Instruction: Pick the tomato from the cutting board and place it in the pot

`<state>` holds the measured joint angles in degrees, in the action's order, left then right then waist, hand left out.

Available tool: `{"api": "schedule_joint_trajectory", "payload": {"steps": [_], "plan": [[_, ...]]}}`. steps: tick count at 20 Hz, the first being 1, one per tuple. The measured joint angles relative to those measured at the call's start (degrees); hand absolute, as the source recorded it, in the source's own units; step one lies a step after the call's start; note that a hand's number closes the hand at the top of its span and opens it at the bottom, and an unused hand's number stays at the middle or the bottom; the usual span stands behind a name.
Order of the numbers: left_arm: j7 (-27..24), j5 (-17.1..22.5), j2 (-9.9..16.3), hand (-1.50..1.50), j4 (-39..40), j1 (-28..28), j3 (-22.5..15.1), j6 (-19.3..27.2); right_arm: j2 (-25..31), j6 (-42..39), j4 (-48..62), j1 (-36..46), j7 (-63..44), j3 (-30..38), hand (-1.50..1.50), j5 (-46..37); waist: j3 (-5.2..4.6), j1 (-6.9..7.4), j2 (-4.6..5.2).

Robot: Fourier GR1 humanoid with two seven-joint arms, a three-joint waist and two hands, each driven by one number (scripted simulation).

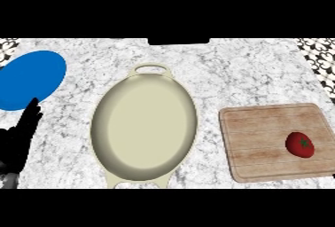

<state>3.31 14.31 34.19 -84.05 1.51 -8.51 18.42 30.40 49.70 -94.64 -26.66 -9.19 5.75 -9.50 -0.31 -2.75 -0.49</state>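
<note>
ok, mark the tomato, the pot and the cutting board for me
tomato [300, 144], head view, middle of the red body.
pot [98, 111], head view, left rim.
cutting board [262, 133], head view, bare wood left of the tomato.

Grey-white marbled counter [255, 71], pretty busy pattern. Sitting straight on it: cream oval pot [145, 126] in the middle, blue plate [29, 80] off at far left, wooden cutting board [262, 142] at right. All three well apart, none touching.
</note>
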Motion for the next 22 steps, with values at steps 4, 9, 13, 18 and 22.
{"api": "schedule_joint_trajectory", "payload": {"steps": [4,9,13,18,22], "plan": [[0.79,-1.02,-0.20,0.00,-1.58,0.00,-0.52,-0.23,2.84,-2.39,-10.91,-7.59,-10.20,-1.41,-1.50,-4.10,0.05,1.30,0.33],[0.25,-2.17,-1.19,0.00,-1.72,-0.43,-1.20,-0.75,10.33,-11.21,-19.27,-7.39,-26.72,-0.42,-1.50,-5.75,0.07,2.74,0.65],[0.22,-2.18,-1.60,0.00,-1.62,-0.92,-1.35,-1.66,17.06,-21.29,-20.56,-3.59,-37.43,-0.23,-1.50,-2.09,0.09,3.85,0.86],[1.16,-3.00,-2.07,0.00,-2.04,-1.90,-1.93,-1.85,22.42,-32.73,-18.20,2.14,-45.95,-2.55,-1.50,5.52,0.21,4.64,0.98],[1.43,-3.96,-2.64,0.00,-2.86,-1.07,-2.17,-1.52,24.45,-39.50,-14.44,9.80,-50.25,-4.19,-1.50,12.03,0.27,4.86,0.92]]}}
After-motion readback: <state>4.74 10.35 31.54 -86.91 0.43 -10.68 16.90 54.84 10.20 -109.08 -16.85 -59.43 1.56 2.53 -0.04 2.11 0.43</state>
